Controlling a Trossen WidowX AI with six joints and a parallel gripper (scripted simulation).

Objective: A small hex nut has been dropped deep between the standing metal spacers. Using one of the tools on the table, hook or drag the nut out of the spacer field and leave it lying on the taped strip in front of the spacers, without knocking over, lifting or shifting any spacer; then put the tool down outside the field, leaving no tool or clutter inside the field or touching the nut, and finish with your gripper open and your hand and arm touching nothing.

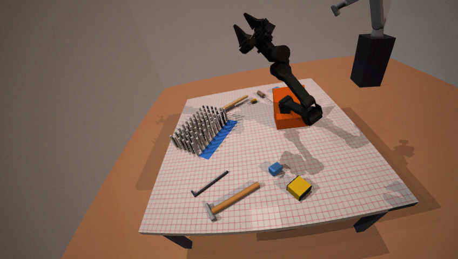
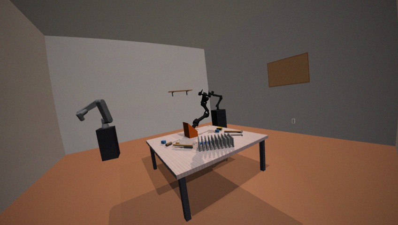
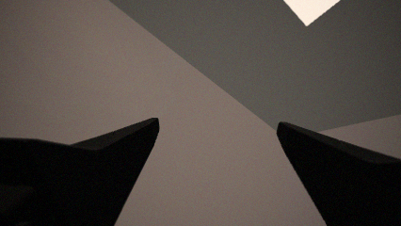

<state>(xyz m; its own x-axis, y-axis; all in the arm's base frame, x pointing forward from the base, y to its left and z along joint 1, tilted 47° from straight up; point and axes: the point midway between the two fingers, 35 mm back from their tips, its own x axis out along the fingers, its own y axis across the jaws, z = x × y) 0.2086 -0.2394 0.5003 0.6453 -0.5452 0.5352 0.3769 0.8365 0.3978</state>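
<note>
One black pincer [image 1: 239, 19] [image 2: 201, 90] [image 3: 216, 125], spread and empty, points upward high above the worktop [image 1: 250, 144] [image 2: 178, 161], well apart from the standing spacers [image 1: 200, 129] [image 2: 215, 142] (the hex nut, presumably among them, cannot be made out).

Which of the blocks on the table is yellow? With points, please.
The one beside the orange hammer handle's free end [image 1: 256, 185]: a yellow block [image 1: 299, 187] with black sides; the others are blue or orange.

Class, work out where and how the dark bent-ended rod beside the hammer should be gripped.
Probably mid-shaft, from above, fingers on its two long sides: the dark rod lies flat, its shaft straight and slim, which leaves the short bent end free.
</note>
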